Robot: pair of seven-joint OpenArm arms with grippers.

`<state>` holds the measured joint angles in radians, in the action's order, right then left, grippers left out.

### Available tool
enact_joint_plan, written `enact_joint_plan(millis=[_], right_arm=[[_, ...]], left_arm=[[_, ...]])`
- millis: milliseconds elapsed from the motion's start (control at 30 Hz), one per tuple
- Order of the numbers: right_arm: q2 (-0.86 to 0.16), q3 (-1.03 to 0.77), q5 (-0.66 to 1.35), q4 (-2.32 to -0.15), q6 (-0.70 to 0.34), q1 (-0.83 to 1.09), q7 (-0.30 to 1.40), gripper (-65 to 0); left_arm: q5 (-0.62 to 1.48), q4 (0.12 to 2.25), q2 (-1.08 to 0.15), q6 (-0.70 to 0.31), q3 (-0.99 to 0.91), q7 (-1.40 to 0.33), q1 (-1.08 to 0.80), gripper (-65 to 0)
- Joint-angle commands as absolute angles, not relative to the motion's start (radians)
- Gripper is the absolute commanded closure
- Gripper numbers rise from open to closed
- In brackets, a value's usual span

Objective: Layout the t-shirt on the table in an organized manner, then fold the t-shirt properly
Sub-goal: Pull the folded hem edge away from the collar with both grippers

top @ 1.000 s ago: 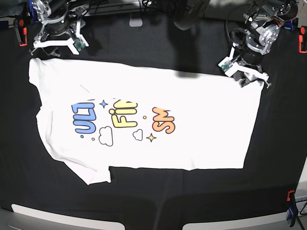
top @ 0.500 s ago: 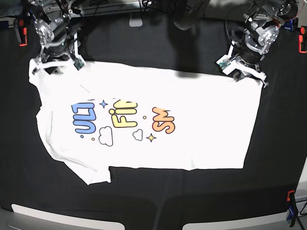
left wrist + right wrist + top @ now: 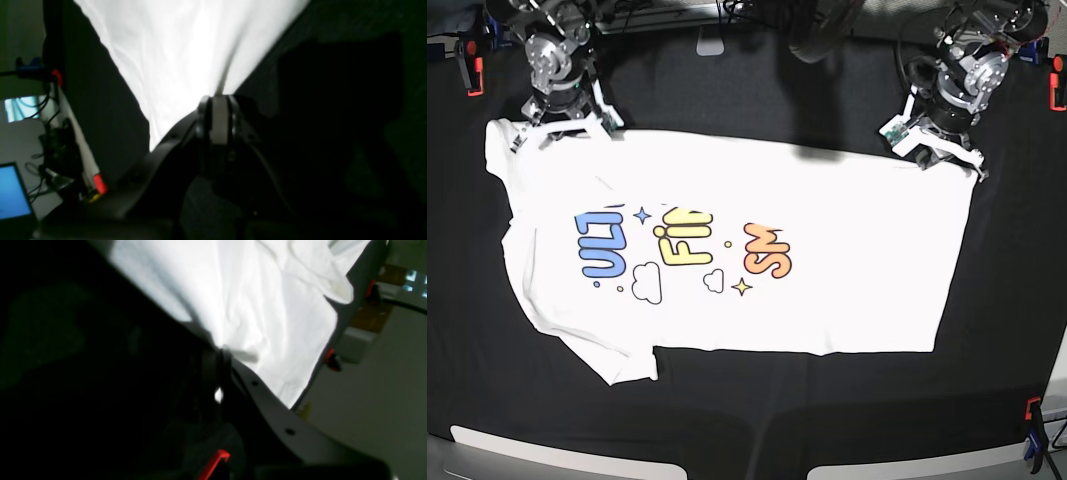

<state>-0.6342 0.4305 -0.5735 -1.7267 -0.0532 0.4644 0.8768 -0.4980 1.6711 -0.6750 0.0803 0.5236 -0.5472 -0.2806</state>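
On the black table (image 3: 757, 410), the shirt (image 3: 827, 290) lies spread flat, print up, its long side running along the far edge. The left claw (image 3: 937, 150) is pinched on the shirt's far corner toward the table's right edge, while the right claw (image 3: 562, 125) is pinched on the shirt's far edge toward the table's left edge.

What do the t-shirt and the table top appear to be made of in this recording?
The t-shirt looks like thin, soft knit fabric, probably cotton: matte white, with soft wrinkles and gathers where each pincer pinches its edge, and flat printed colour lettering. The table top looks covered in matte black cloth: no glare, faintly fuzzy up close. What lies underneath cannot be seen.
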Motion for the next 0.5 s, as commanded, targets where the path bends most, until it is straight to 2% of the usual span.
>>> enact_joint_plan(millis=[0,100,467], right_arm=[[-0.646,0.437,-0.561,-1.724,-0.049,0.499,0.909,0.0],[-0.656,0.440,-0.646,-1.733,0.003,0.554,0.910,0.0],[-0.784,0.440,-0.767,-1.873,0.196,0.767,1.000,0.0]], left_arm=[[-0.521,1.679,-0.688,0.108,0.519,-0.561,-0.287,0.0],[-0.571,1.687,-0.688,0.149,0.519,-0.565,-0.300,0.0],[-0.667,1.822,-0.688,0.150,0.519,-0.657,-0.416,0.0]])
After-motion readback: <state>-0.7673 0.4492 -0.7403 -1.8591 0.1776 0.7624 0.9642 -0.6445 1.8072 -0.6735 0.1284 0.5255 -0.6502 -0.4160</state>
